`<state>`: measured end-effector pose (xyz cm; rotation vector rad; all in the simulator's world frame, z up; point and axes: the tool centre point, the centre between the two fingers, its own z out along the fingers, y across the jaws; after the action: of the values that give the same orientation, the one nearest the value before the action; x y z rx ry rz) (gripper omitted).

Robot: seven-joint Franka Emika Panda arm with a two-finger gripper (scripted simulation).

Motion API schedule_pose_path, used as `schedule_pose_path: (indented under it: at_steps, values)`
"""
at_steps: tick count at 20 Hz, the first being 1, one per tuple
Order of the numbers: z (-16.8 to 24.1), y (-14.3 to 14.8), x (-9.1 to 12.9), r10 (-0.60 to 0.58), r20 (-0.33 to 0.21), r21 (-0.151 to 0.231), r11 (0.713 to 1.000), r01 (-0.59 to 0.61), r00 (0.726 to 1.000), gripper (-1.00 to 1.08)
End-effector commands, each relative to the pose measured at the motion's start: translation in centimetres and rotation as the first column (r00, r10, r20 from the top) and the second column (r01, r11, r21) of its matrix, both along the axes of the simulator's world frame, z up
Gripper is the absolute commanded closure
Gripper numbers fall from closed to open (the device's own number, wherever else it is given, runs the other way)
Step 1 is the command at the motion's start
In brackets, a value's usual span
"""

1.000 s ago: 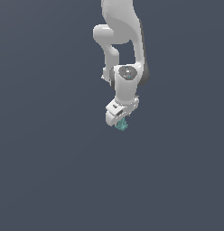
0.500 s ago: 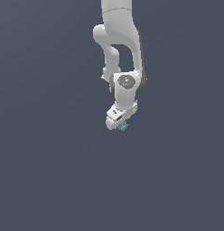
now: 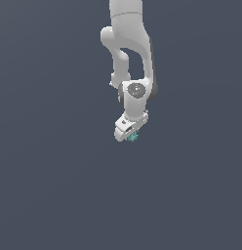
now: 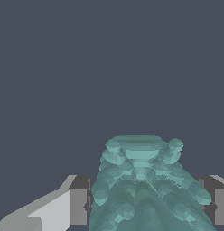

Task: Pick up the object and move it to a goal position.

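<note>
The object (image 4: 143, 185) is a small teal-green lump with bumpy ridges; in the wrist view it fills the space between my two fingers (image 4: 80, 205). In the exterior view only a small teal bit of the object (image 3: 133, 137) shows below the white hand. My gripper (image 3: 130, 136) hangs at the end of the white arm, near the middle of the exterior view, open around the object. The fingers stand open on both of its sides.
A plain dark grey-blue surface (image 3: 54, 185) fills the exterior view all around the arm. The white arm (image 3: 129, 53) comes down from the top edge of that view.
The hand has shifted a little lower. There is no grip on the object yet.
</note>
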<state>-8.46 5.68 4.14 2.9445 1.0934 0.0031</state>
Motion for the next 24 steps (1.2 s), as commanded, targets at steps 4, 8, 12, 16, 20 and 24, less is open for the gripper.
schedule_pose_path:
  at_steps: [4, 8, 12, 16, 20, 24]
  values:
    - [-0.1, 0.0, -0.1, 0.000, -0.002, 0.000, 1.000, 0.000, 1.000, 1.08]
    - [0.1, 0.1, 0.3, 0.003, 0.008, 0.002, 1.000, -0.003, 1.000, 1.08]
    - [0.6, 0.3, 1.6, 0.015, 0.045, 0.013, 1.000, -0.016, 0.999, 1.08]
    - [1.7, 0.8, 3.9, 0.037, 0.114, 0.030, 0.999, -0.040, 0.993, 1.08]
    - [3.6, 1.5, 7.1, 0.065, 0.214, 0.053, 0.996, -0.078, 0.975, 1.08]
    - [6.4, 2.4, 10.7, 0.094, 0.333, 0.075, 0.989, -0.126, 0.938, 1.08]
